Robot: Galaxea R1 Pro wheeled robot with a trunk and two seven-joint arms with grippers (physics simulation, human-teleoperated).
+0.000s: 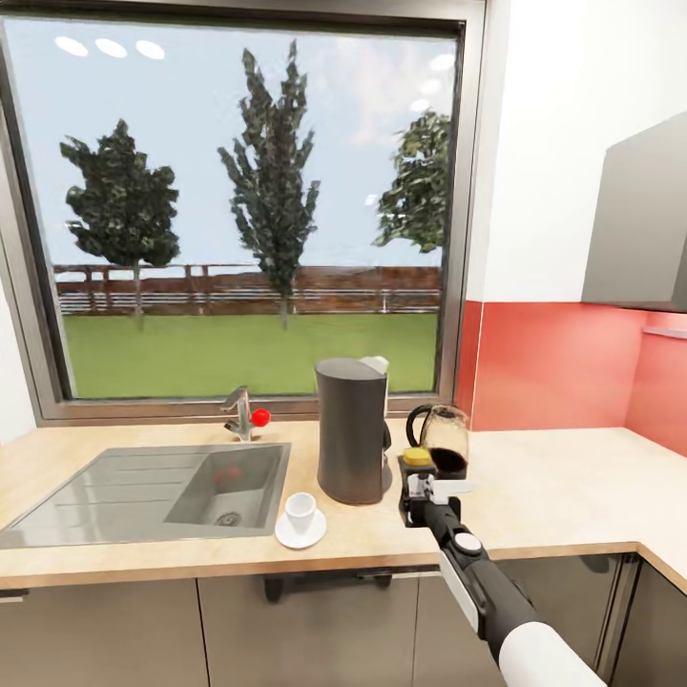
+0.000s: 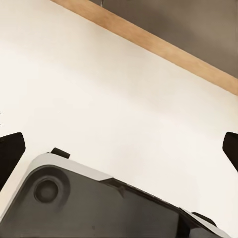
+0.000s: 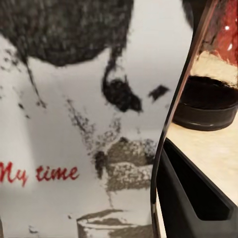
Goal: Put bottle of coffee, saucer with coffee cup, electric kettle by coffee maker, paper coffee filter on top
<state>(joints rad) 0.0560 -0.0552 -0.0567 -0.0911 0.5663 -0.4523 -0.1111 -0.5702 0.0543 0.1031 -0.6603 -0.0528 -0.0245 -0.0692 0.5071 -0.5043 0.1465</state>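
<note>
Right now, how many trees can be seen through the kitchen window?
3: one tree at the window's left, a taller tree mid-pane, a third tree at the right edge, partly cut off by the frame.

The wooden countertop (image 1: 553, 496) (sink (image 1: 153, 487) inset) bears coffee maker (image 1: 353, 429), kettle (image 1: 441, 441), and saucer (image 1: 301, 530).

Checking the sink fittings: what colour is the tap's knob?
Red, clearest in the head view: the tap's knob sits behind the sink.
</note>
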